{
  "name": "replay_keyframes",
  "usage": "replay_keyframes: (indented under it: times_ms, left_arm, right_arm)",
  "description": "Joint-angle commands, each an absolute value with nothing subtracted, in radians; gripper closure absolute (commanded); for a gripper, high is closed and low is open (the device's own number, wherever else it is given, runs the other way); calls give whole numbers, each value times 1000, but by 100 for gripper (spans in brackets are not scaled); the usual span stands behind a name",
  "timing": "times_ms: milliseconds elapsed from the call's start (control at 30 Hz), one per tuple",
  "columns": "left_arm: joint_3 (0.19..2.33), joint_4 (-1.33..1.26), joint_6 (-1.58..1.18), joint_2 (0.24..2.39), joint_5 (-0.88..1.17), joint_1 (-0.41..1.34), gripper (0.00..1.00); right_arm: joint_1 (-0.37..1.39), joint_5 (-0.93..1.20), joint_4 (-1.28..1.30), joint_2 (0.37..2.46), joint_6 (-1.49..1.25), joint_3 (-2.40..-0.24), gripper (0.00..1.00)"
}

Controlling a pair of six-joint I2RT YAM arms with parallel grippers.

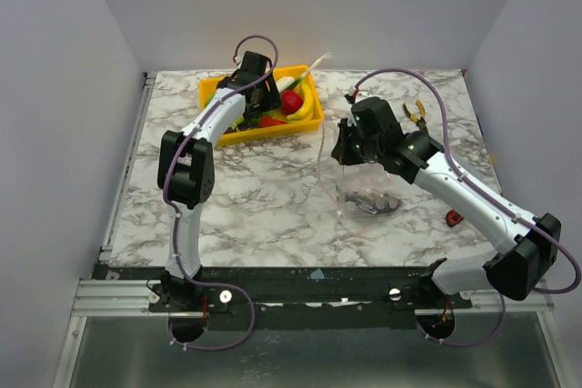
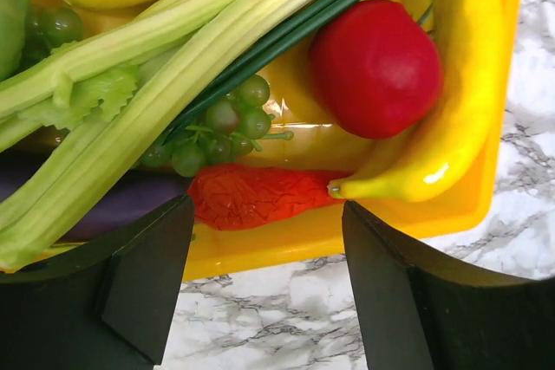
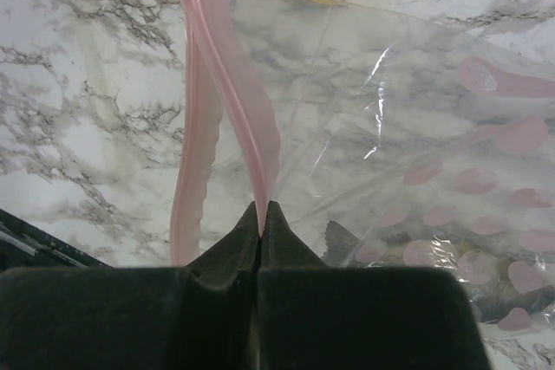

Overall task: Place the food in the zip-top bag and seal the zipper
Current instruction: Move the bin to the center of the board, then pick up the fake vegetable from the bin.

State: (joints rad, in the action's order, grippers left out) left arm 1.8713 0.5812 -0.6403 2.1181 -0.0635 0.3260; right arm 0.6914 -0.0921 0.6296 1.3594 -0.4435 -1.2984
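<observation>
Food (image 1: pixel 284 106) lies mostly in the yellow tray (image 1: pixel 215 90) at the far side of the table (image 1: pixel 245 202) in the top view. The left gripper (image 1: pixel 262 90) hangs over that heap, and to the right the clear bag (image 1: pixel 356 179) hangs from the right gripper (image 1: pixel 349 146), with a grey fish (image 1: pixel 368 200) already lying inside it. From the left wrist we see both fingers (image 2: pixel 143 266) spread wide with nothing between them, poised just above the tray's near rim (image 2: pixel 347 230). Close beyond them lie an orange-red piece (image 2: pixel 256 195), a banana (image 2: pixel 451 110) and a red fruit (image 2: pixel 375 67), and the leeks (image 2: pixel 156 84) cross over some grapes (image 2: pixel 221 123). From the right wrist we see the fingers pressed together on one lip of the pink zipper (image 3: pixel 230 84). The other lip sags apart, so the mouth gapes a little. We judge that we are in the loading step: one piece is bagged and the next is about to be picked. The next move calls for lowering the left fingers around a single piece, closing on it, and carrying it across to the held-open mouth. Sealing comes later.
</observation>
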Motion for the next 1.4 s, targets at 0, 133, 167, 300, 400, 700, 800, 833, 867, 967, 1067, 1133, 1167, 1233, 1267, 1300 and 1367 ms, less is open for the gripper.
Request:
replay_keyframes:
  times_ms: [0,133,167,300,400,700,800,833,867,967,1067,1133,1167,1233,1267,1300,1367]
  left_arm:
    - [1981,693,-649,2214,-34,309,29]
    - [1985,735,-671,2245,-21,304,28]
    - [1971,734,-678,2242,-7,305,28]
    - [1906,734,-694,2216,44,304,27]
    - [1820,716,-706,2170,41,304,27]
    - [1504,603,-733,1976,59,311,27]
    - [1470,580,-707,1933,26,326,27]
    - [1478,582,-699,1934,12,329,27]
    - [1496,590,-692,1942,8,330,28]
    - [1560,622,-668,1991,-17,336,30]
    - [1605,644,-664,2034,-4,341,30]
    - [1611,637,-670,2052,-8,346,31]
    - [1616,634,-671,2062,-8,348,31]
    - [1626,639,-672,2079,-10,348,33]
    - [1631,643,-671,2086,-15,348,35]
    - [1632,645,-669,2088,-19,348,37]
    - [1624,634,-662,2084,-21,348,47]
  right_arm:
    - [687,-93,619,1333,-441,-1286,100]
    - [687,-91,620,1324,-448,-1276,100]
    - [686,-90,621,1323,-448,-1275,100]
    - [686,-90,619,1320,-449,-1275,100]
    - [687,-85,617,1319,-452,-1273,100]
    - [686,-77,613,1308,-454,-1260,100]
    - [687,-79,612,1307,-450,-1258,99]
    - [686,-80,611,1308,-449,-1256,99]
    - [688,-80,610,1309,-447,-1256,100]
    - [687,-80,609,1314,-447,-1256,100]
    - [686,-79,613,1313,-447,-1256,100]
    - [687,-83,612,1309,-448,-1254,99]
    - [686,-85,612,1308,-448,-1255,100]
    - [687,-85,614,1308,-448,-1258,100]
    - [687,-84,616,1308,-448,-1259,99]
    - [687,-83,618,1308,-448,-1260,100]
    - [686,-81,620,1303,-449,-1256,99]
